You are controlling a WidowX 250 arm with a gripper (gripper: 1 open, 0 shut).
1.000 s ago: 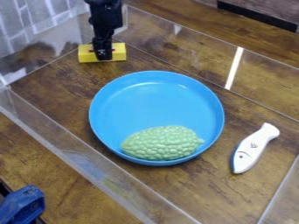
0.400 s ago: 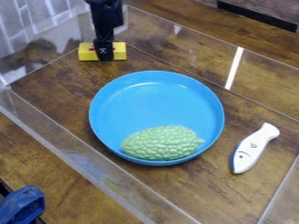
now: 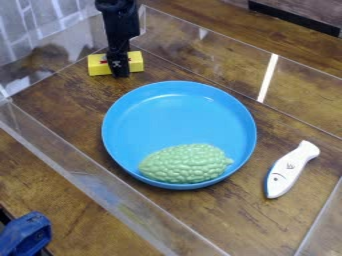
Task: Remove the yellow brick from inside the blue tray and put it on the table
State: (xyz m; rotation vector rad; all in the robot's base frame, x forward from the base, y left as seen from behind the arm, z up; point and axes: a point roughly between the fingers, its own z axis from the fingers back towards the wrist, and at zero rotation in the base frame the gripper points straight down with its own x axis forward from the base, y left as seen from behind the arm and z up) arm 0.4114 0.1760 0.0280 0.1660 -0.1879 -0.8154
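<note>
The yellow brick [image 3: 103,64] lies flat on the table [image 3: 54,105], outside the blue tray [image 3: 181,115] and beyond its upper-left rim. My gripper [image 3: 120,66] hangs straight down over the brick's middle, its black fingers open and astride the block. The arm's body hides part of the brick. The blue tray sits in the middle of the table and holds a bumpy green lump [image 3: 186,163] near its front rim.
A white handheld object [image 3: 290,168] lies on the table right of the tray. Clear acrylic walls [image 3: 80,170] run along the table's edges. A blue thing [image 3: 23,236] shows at the bottom-left corner, outside the wall.
The gripper has opened wider around the brick and shifted slightly; the brick stays on the table but has moved slightly toward the front.
</note>
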